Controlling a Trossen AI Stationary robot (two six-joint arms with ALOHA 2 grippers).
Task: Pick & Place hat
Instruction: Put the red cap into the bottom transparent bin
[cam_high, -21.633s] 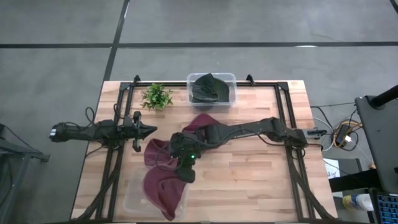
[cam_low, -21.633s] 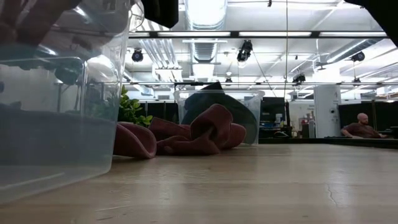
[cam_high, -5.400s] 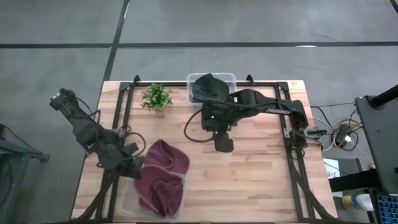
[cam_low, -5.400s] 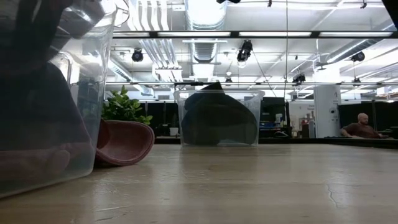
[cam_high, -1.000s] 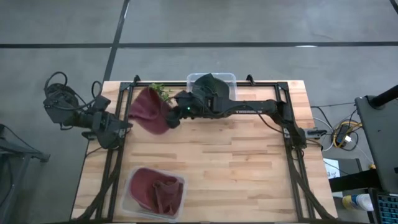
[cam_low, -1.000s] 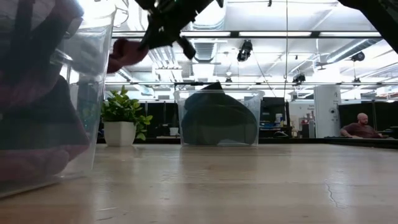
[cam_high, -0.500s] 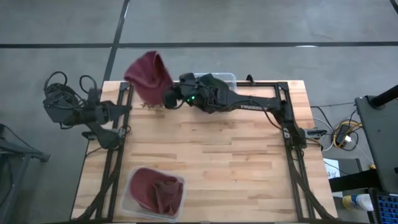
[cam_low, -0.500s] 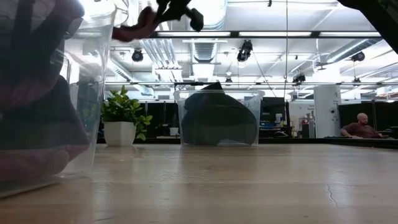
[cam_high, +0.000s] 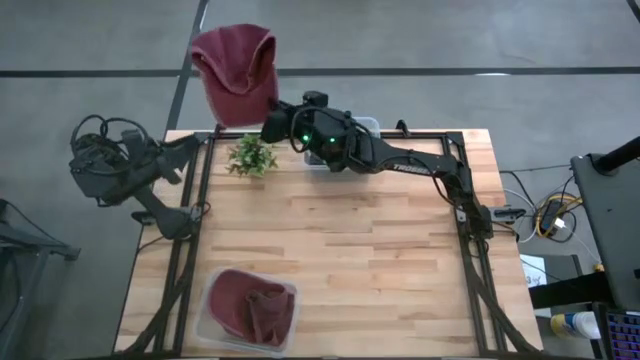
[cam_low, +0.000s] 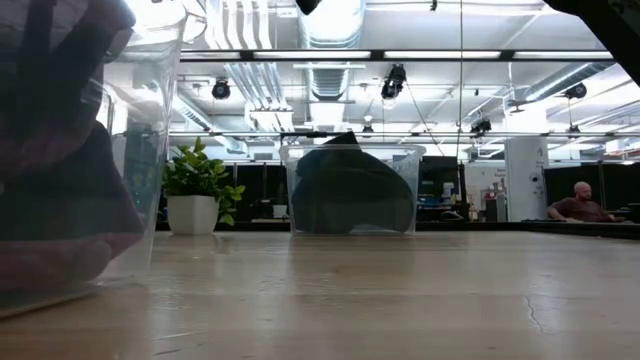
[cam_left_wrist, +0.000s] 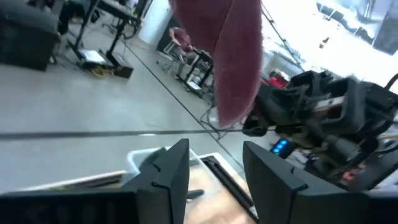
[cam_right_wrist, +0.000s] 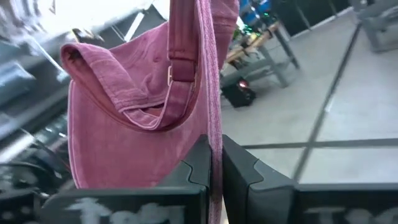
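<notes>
A maroon hat (cam_high: 235, 68) is held high over the table's far left corner, with my right gripper (cam_high: 268, 126) shut on it; in the right wrist view the hat (cam_right_wrist: 143, 112) shows its strap and buckle. My left gripper (cam_high: 194, 144) stands open at the table's left edge with nothing between its fingers, and its wrist view looks toward the hat (cam_left_wrist: 229, 59). Another maroon hat (cam_high: 252, 308) lies in a clear bin (cam_high: 208, 296) at the near left. A dark hat (cam_low: 350, 190) lies in a clear bin (cam_low: 400, 160) at the far edge. My right gripper pinches a thin edge of the maroon hat's cloth (cam_right_wrist: 214, 134) between its two shut fingers. The hat is lifted clear, far above the table, and spreads out beyond the fingertips. One layer or several, I cannot tell.
A small potted plant (cam_high: 252, 155) stands near the far left corner, beside the far bin. The right arm (cam_high: 400, 165) reaches across the far edge over that bin. In the low view the near-left bin (cam_low: 70, 150) fills the left side.
My right gripper has risen and swung toward the table's far left corner, carrying the maroon hat up out of the low view; the hat stays in its hold. My left arm has drawn back a little toward the left edge.
</notes>
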